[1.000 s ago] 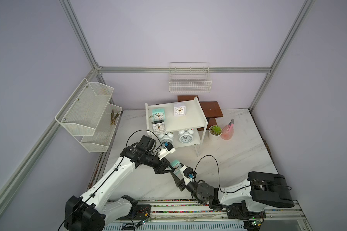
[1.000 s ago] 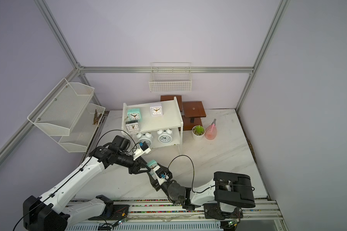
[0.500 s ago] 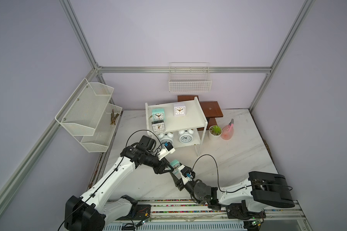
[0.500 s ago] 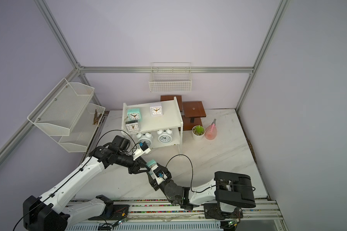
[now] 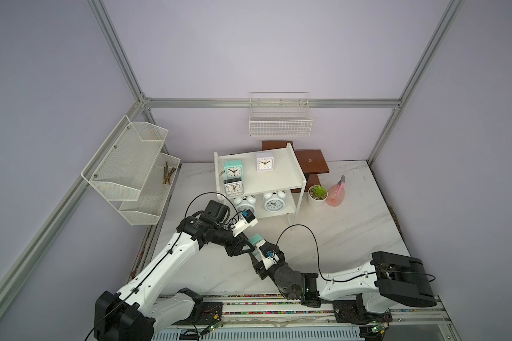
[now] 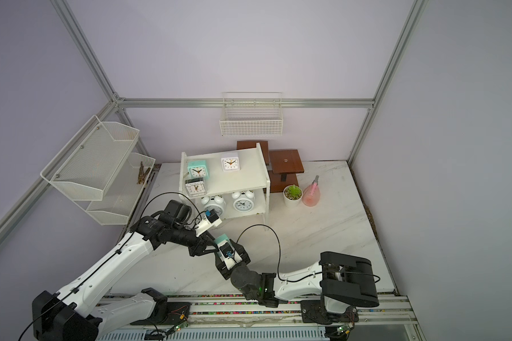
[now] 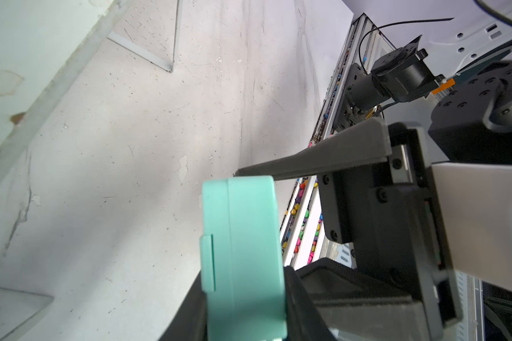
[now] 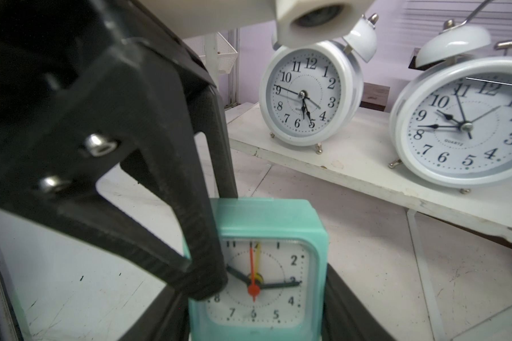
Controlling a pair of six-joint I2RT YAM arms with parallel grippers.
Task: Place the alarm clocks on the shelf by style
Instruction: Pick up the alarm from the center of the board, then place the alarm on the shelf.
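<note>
the left gripper (image 7: 246, 304) is pinching the mint green square plastic alarm clock (image 8: 278, 224) across its face and back, with its jaws narrow. the right gripper (image 8: 257, 313) is clasping this clock by its two sides. the clock is being held upright in front of the white two-tier shelf (image 5: 278, 180), near its lower board, where two round white twin-bell clocks (image 5: 274, 203) are sitting.
</note>
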